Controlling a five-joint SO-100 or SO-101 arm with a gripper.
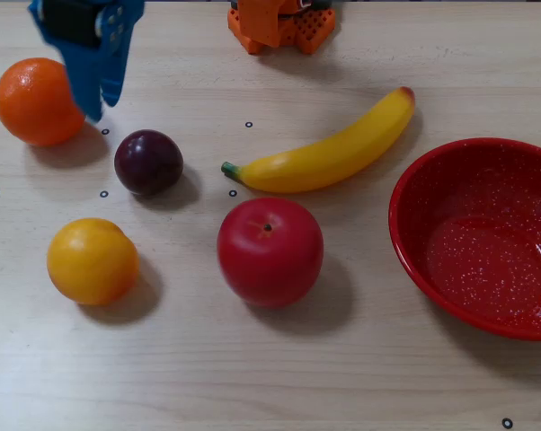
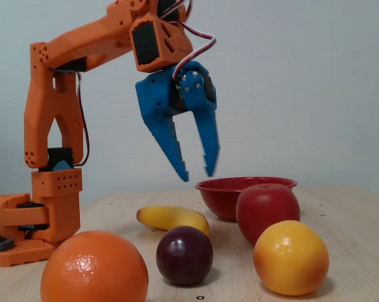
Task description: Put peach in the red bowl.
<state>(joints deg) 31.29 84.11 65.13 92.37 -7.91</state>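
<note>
The peach [image 1: 92,260] is a smooth yellow-orange fruit on the table at the lower left of a fixed view, and at the front right in the other [image 2: 290,258]. The red bowl [image 1: 486,233] with white speckles stands empty at the right edge; in the side-on fixed view it is partly hidden behind the apple. My blue gripper [image 1: 100,106] [image 2: 197,175] hangs open and empty in the air, fingers pointing down, near the orange and well away from the peach.
A dark plum [image 1: 148,162] [image 2: 184,255], a red apple [image 1: 270,251] [image 2: 267,211] and a banana [image 1: 329,153] [image 2: 172,218] lie between the gripper and the bowl. The arm's orange base [image 1: 279,25] [image 2: 32,220] stands at the table's far edge.
</note>
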